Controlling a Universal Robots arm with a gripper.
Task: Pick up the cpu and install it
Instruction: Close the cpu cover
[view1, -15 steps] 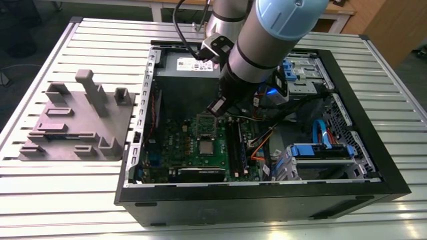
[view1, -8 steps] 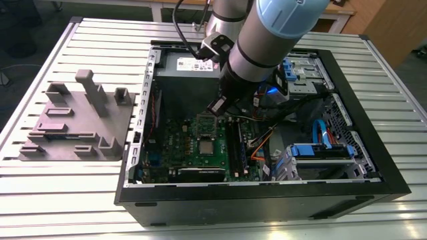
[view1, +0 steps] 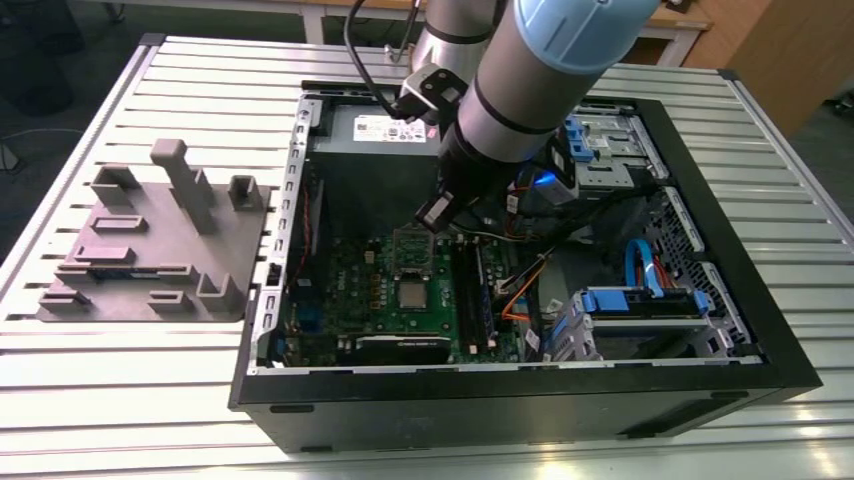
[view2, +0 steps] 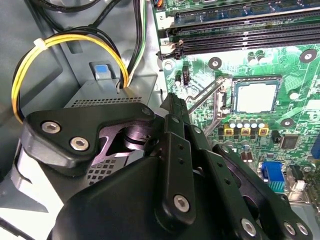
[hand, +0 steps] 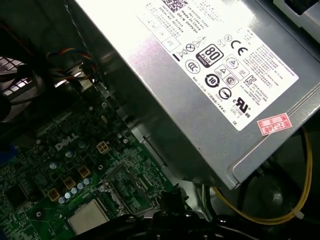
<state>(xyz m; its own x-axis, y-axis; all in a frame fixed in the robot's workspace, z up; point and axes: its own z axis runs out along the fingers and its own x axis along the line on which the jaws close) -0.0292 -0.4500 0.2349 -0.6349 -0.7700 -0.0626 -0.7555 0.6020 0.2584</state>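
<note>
The cpu (view1: 414, 293) is a small silver-topped square lying flat in the socket of the green motherboard (view1: 360, 300), inside the open computer case. Both wrist views show the cpu (view2: 256, 96) (hand: 90, 217) with nothing touching it. A thin metal socket lever (view2: 202, 95) stands raised beside it. My gripper (view1: 433, 214) hangs above the board's far edge, between the cpu and the grey power supply (hand: 210, 85). Its black fingers (view2: 172, 104) are shut together and hold nothing.
The black case (view1: 534, 400) lies open on a slatted metal table (view1: 134, 400). A grey moulded fixture (view1: 147, 240) sits at the exterior view's left. Memory slots (view2: 250, 37), yellow and black cables (view2: 60, 42) and blue drive cages (view1: 641, 300) crowd the case.
</note>
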